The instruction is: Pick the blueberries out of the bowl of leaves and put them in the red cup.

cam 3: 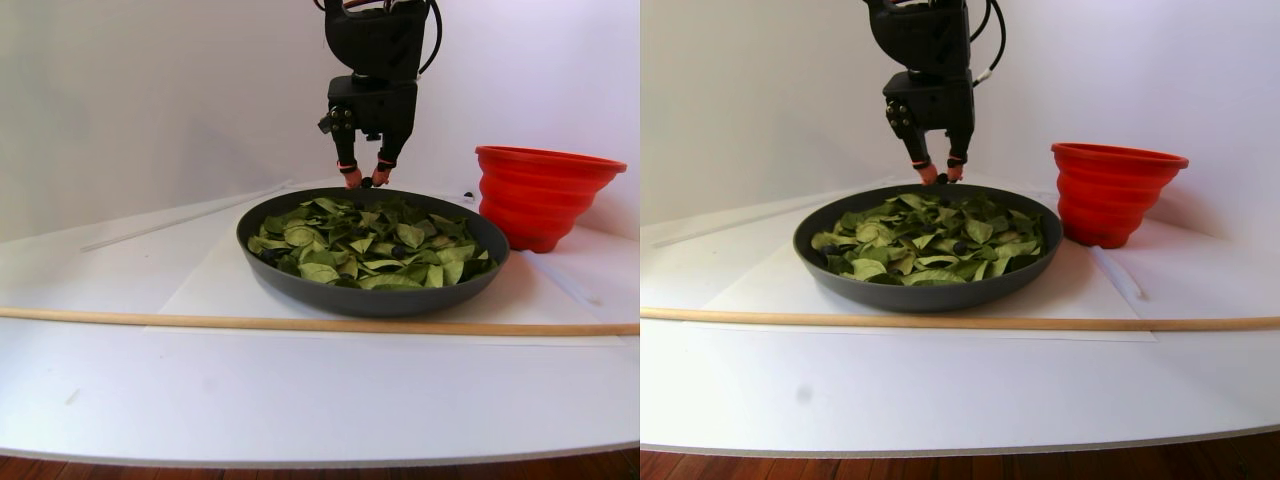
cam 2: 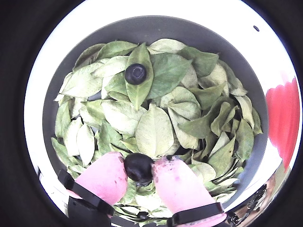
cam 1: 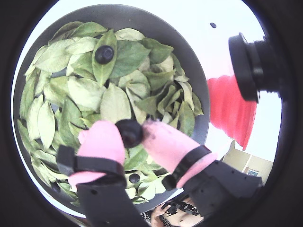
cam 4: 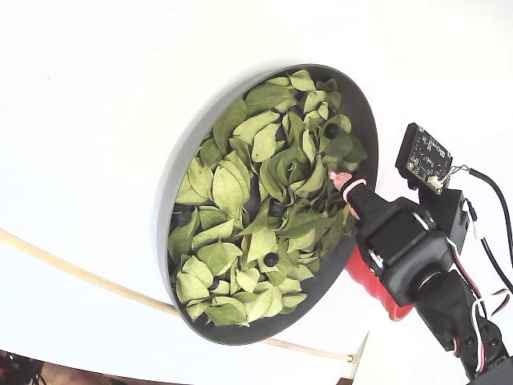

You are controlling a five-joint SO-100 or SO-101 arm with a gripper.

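Observation:
My gripper (cam 1: 129, 133) (cam 2: 138, 171), black with pink fingertips, is shut on a dark blueberry (cam 1: 128, 131) (cam 2: 138, 166) just above the leaves (cam 1: 115, 103) (cam 2: 154, 132). In the stereo pair view the gripper (cam 3: 367, 182) hangs over the far edge of the dark grey bowl (cam 3: 370, 298) (cam 1: 135, 18). A second blueberry (cam 1: 104, 54) (cam 2: 136, 74) lies on a leaf farther in, and a third (cam 1: 135, 178) sits below the fingers. The fixed view shows more berries (cam 4: 271, 259) among the leaves. The red cup (cam 1: 232, 109) (cam 3: 545, 195) stands right of the bowl, right up against it.
A long wooden stick (cam 3: 300, 322) lies across the white table in front of the bowl. A flat black dot (cam 1: 213, 25) marks the table beyond the bowl. In the fixed view the arm (cam 4: 405, 249) covers most of the red cup (cam 4: 370, 282).

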